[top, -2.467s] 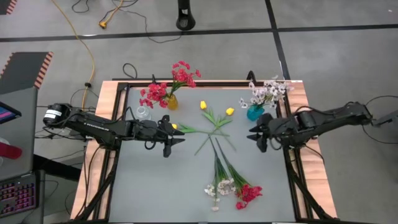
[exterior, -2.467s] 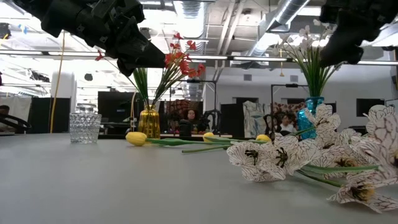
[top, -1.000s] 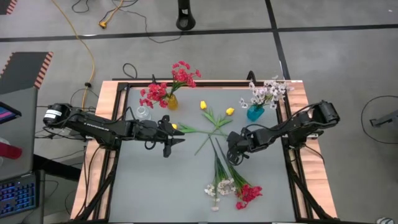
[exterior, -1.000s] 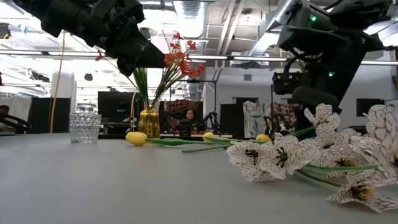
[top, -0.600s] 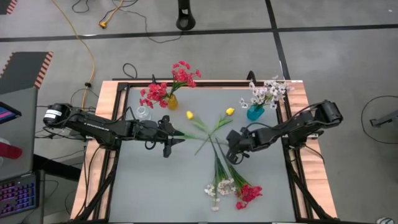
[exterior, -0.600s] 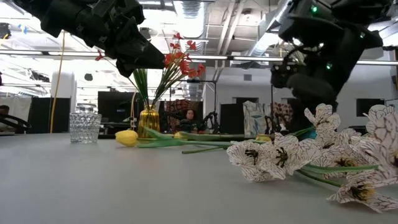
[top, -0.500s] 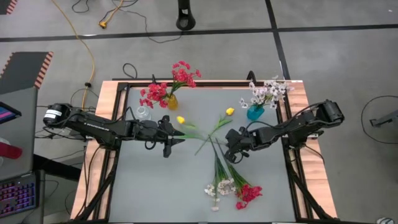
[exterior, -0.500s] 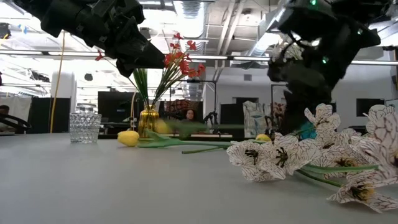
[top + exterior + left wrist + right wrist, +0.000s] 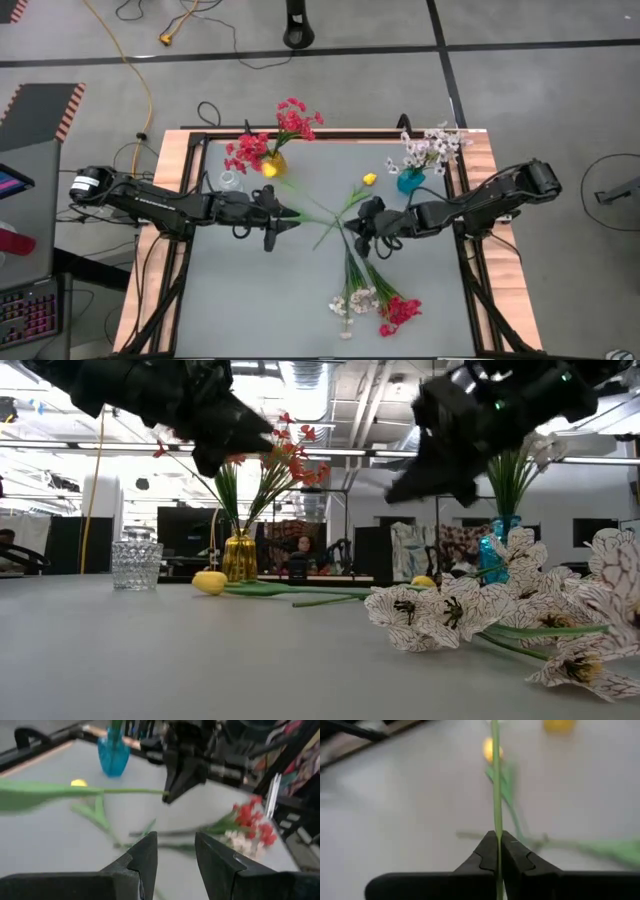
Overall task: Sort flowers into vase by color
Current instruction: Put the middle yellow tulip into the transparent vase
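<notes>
My right gripper (image 9: 352, 228) (image 9: 497, 840) hangs over the table's middle, shut on the green stem of a yellow tulip (image 9: 268, 170), whose bud is near the yellow vase (image 9: 276, 163) of red flowers. My left gripper (image 9: 283, 215) (image 9: 175, 840) hovers open at the middle left and touches nothing. A second yellow tulip (image 9: 369, 179) lies flat on the table. A white spray (image 9: 352, 300) and a red spray (image 9: 398, 311) lie near the front. The blue vase (image 9: 409, 182) holds white flowers, and the clear glass vase (image 9: 230, 182) stands at the far left. My right gripper pinches the tulip's stem near its lower end (image 9: 496, 827) between its two fingers. The fingers come from the table's right, slanting down, and point along the stem. The tulip is lifted clear of the table, and its stem (image 9: 125, 791) runs about level toward the left.
Another yellow bud (image 9: 210, 582) rests on the table below my left arm. The table has a raised wooden rim (image 9: 170, 170). People sit in the room behind the table (image 9: 303, 550). Bare grey table surface (image 9: 250, 290) lies at the near left.
My right gripper has taken the yellow tulip's stem, risen and gone a little toward the table's left edge. The tulip has come off the table and swung, its bud travelling from the far middle to beside the yellow vase. The other flowers have stayed put.
</notes>
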